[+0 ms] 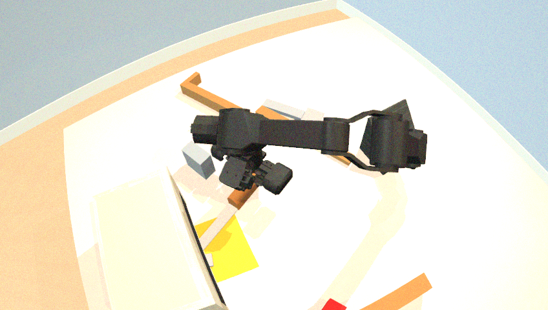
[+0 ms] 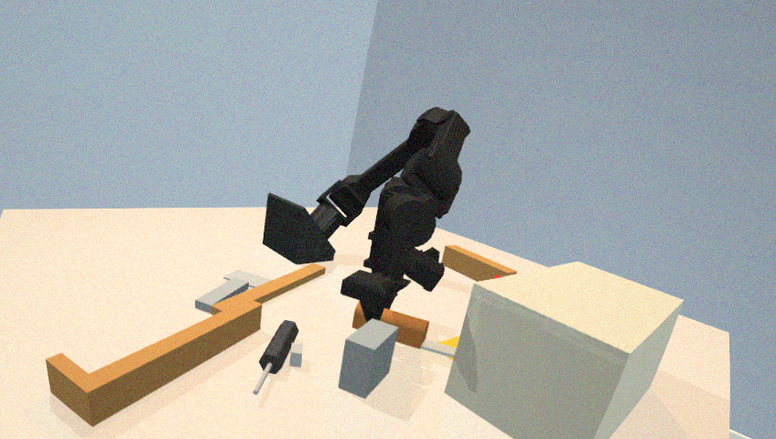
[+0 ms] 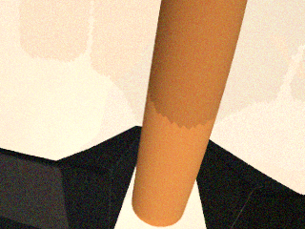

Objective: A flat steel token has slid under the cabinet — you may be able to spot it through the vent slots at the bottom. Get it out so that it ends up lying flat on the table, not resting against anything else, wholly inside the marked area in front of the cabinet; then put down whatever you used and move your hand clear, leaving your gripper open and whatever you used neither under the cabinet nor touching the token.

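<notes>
My gripper [image 1: 249, 179] [image 2: 376, 305] [image 3: 168, 137] is shut on the orange round handle [image 1: 240, 197] [image 2: 407, 327] [image 3: 187, 83] of a stick tool, low over the table. A thin pale shaft [image 1: 218, 227] [image 2: 436, 347] runs from the handle across the yellow marked area [image 1: 234, 255] [image 2: 450, 341] toward the foot of the cream cabinet [image 1: 130, 237] [image 2: 544, 353]. The dark slot along the cabinet's bottom front shows in the top view. I see a small pale piece, perhaps the steel token, at the cabinet's front edge in the top view.
A grey block [image 1: 198, 159] [image 2: 367, 356] stands just beside the gripper. A long orange L-shaped bar [image 1: 200, 93] [image 2: 163, 353], a flat grey piece [image 1: 282, 108] [image 2: 225, 291], a black-handled tool [image 2: 278, 345], another orange bar [image 1: 399, 294] [image 2: 473, 263] and a red piece [image 1: 333, 305] lie around.
</notes>
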You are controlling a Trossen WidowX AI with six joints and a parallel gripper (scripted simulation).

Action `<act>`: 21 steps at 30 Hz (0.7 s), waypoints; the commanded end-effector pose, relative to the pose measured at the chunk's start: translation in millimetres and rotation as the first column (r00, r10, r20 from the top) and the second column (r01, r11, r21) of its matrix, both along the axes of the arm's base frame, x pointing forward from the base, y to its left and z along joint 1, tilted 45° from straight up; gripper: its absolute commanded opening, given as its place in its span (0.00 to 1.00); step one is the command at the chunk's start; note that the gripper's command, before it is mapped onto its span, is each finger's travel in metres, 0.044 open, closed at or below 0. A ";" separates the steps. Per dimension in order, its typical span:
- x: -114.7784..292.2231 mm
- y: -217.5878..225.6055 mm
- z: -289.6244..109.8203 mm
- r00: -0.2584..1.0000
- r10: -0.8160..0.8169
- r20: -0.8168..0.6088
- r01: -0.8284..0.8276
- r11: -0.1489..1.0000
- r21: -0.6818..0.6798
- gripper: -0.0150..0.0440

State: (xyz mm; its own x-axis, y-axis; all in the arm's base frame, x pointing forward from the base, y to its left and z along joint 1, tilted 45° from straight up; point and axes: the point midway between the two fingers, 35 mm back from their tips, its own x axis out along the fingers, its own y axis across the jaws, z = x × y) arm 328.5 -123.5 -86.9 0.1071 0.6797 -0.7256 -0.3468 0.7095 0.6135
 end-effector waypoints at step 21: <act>-38.2 -8.3 -14.6 1.000 -0.001 -0.003 0.001 1.000 0.002 0.25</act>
State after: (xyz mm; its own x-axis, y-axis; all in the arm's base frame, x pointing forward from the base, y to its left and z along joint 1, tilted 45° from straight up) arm 296.0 -131.5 -99.5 0.1065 0.6789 -0.7264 -0.3461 0.7102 0.6130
